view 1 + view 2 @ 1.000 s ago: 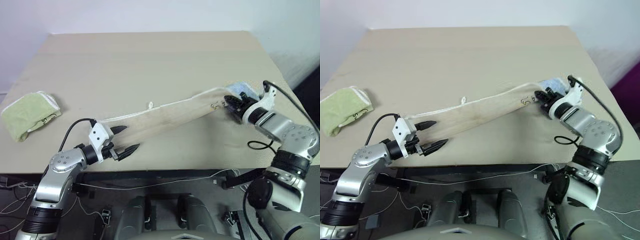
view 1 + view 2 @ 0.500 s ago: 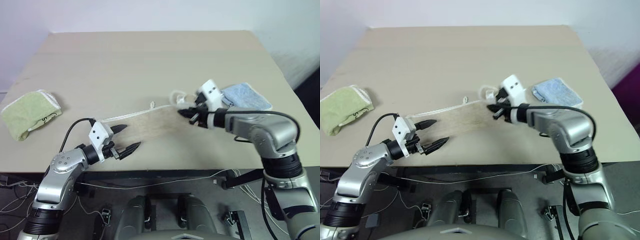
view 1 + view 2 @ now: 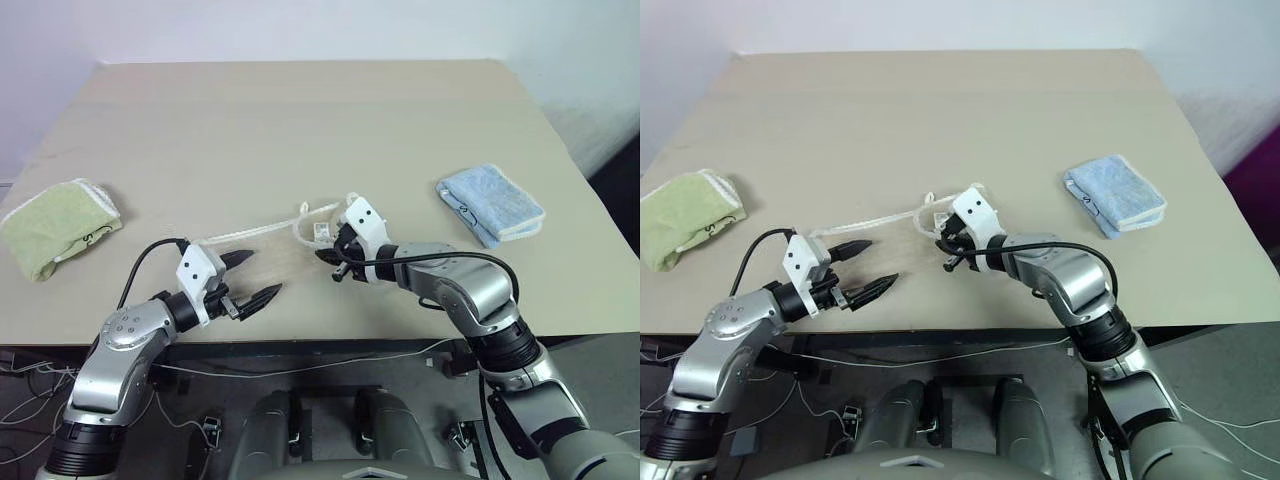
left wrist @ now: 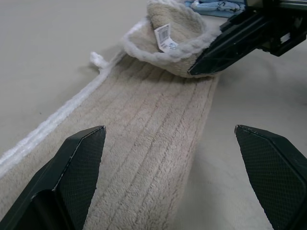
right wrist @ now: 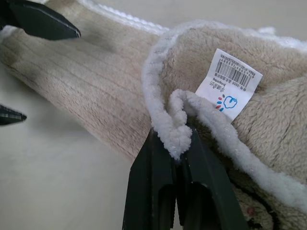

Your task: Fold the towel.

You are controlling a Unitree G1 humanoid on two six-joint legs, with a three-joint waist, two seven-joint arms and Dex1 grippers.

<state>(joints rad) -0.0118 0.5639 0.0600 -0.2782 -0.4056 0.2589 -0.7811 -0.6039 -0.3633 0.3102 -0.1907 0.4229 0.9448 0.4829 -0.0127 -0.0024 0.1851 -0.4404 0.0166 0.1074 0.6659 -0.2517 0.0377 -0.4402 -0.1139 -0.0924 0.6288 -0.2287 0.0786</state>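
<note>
With its fingers pinching the beige towel's (image 3: 275, 247) white edging, the right gripper (image 3: 328, 256) carries that end over the strip near the table's (image 3: 300, 120) front edge toward the spread-fingered left gripper (image 3: 258, 279), the first fold half done.

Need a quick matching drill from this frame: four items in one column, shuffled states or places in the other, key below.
Things:
1. beige towel
2. green towel
3. blue towel
4. left gripper

States or places:
A. folded, at the table's right side
B. open, holding nothing
C. pinched at its white edge by the right gripper
D. folded, at the table's left edge

Pairs: 1-C, 2-D, 3-A, 4-B
</note>
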